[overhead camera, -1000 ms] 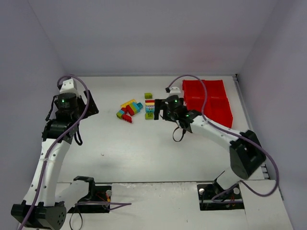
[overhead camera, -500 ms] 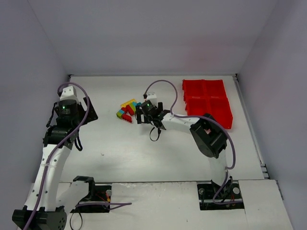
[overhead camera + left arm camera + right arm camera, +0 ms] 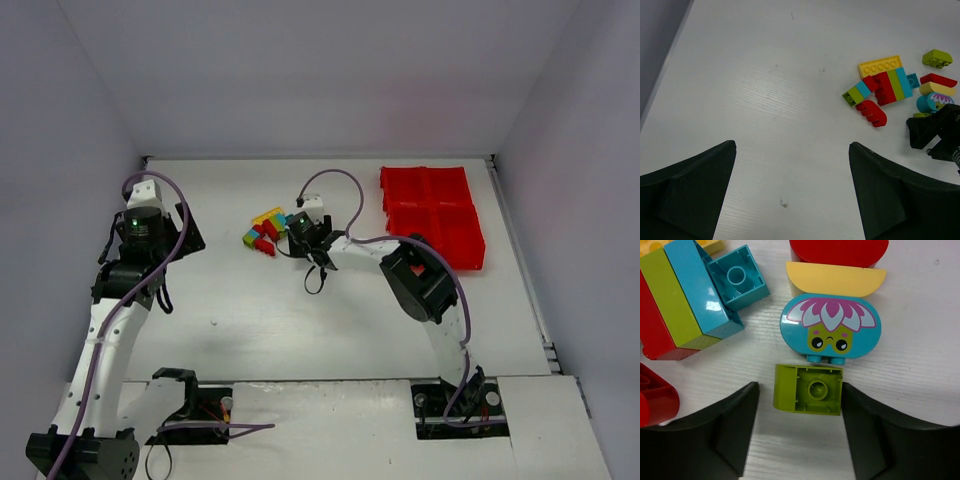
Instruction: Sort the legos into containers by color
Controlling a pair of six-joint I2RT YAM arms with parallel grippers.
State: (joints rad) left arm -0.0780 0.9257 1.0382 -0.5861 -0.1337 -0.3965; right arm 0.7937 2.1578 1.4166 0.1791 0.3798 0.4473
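The right gripper's two dark fingers [image 3: 720,435] stood apart, one on either side of a lime green brick [image 3: 808,396] that lay upside down on the white table [image 3: 765,100], not yet closed on it. Just beyond that brick, touching or nearly so, was a teal oval brick [image 3: 831,327] printed with a flower face, then a yellow curved brick [image 3: 835,277] and a red curved brick [image 3: 839,249]. To the left sat a small teal square brick [image 3: 737,276] beside a joined block of red, green and teal bricks [image 3: 682,300]. Over the last second the right gripper [image 3: 302,235] had swung leftward from beside the red tray [image 3: 430,205] to hang over the pile of legos, its arm folding in. That suggested a pick of the green brick was starting; sorting looked barely begun, with no brick discernible in the tray, which stood well apart to the right. The left gripper [image 3: 792,150] had hardly moved, its fingers wide apart and empty, facing the pile.
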